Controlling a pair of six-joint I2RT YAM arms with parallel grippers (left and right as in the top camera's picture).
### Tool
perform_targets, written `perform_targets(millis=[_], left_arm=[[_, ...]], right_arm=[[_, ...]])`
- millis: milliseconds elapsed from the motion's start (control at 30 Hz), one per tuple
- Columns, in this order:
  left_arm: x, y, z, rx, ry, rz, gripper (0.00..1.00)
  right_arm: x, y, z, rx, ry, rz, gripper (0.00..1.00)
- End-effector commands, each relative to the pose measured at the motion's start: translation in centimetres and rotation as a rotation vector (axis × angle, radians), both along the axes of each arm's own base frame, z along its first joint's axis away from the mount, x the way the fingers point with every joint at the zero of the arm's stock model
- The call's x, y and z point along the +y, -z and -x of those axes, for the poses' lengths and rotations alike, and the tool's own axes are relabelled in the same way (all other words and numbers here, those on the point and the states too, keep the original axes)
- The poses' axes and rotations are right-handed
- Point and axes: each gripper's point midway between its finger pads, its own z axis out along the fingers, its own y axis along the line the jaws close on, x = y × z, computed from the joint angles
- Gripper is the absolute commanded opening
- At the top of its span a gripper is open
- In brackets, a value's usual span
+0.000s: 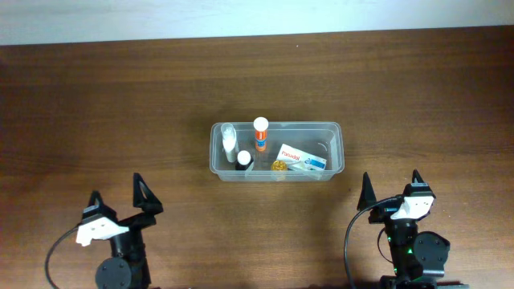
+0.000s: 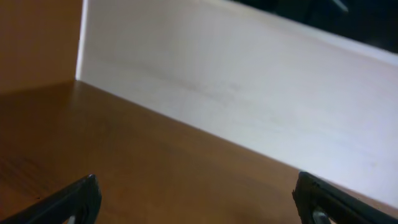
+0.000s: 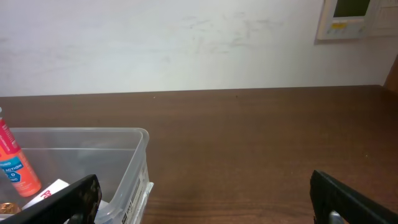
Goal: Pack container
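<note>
The clear plastic container [image 1: 337,136] sits at the middle of the table. Inside it are a small clear bottle with a white cap [image 1: 229,138], an orange tube with a white cap [image 1: 260,135], a small dark bottle with a white cap [image 1: 243,159], a gold round item [image 1: 279,165] and a white box with red and blue print [image 1: 300,158]. My left gripper [image 1: 119,196] is open and empty near the front left. My right gripper [image 1: 391,184] is open and empty near the front right. The right wrist view shows the container's corner [image 3: 134,155] and the orange tube [image 3: 13,165].
A pale wall [image 2: 249,81] runs along the table's far edge. A white wall-mounted device [image 3: 348,17] hangs at the upper right of the right wrist view. Bare brown table [image 1: 96,104] surrounds the container.
</note>
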Motion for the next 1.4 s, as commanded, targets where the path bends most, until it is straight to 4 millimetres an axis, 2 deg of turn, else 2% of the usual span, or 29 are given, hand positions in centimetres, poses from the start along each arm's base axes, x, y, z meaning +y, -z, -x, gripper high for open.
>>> perform_targets(millis=[0, 167, 300, 433, 1367], left_arm=[[-0.5, 1.6, -0.2, 0.044, 0.026, 0.006, 0.99], [-0.5, 3.8, -0.2, 0.136, 0.026, 0.013, 0.99], [-0.7, 3.8, -0.2, 0.181, 0.034, -0.172, 0.99], [-0.7, 3.8, -0.2, 0.204, 0.037, -0.27, 1.0], [-0.7, 3.9, -0.2, 0.209, 0.037, -0.269, 0.99]], right_arm=[[0.0, 0.3, 0.0, 0.009, 0.002, -0.007, 0.98], [0.0, 0.3, 0.0, 0.009, 0.002, -0.007, 0.98], [0.0, 0.3, 0.0, 0.009, 0.002, -0.007, 0.98], [0.0, 0.3, 0.0, 0.009, 0.002, -0.007, 0.98], [0.0, 0.3, 0.0, 0.009, 0.002, -0.007, 0.98]])
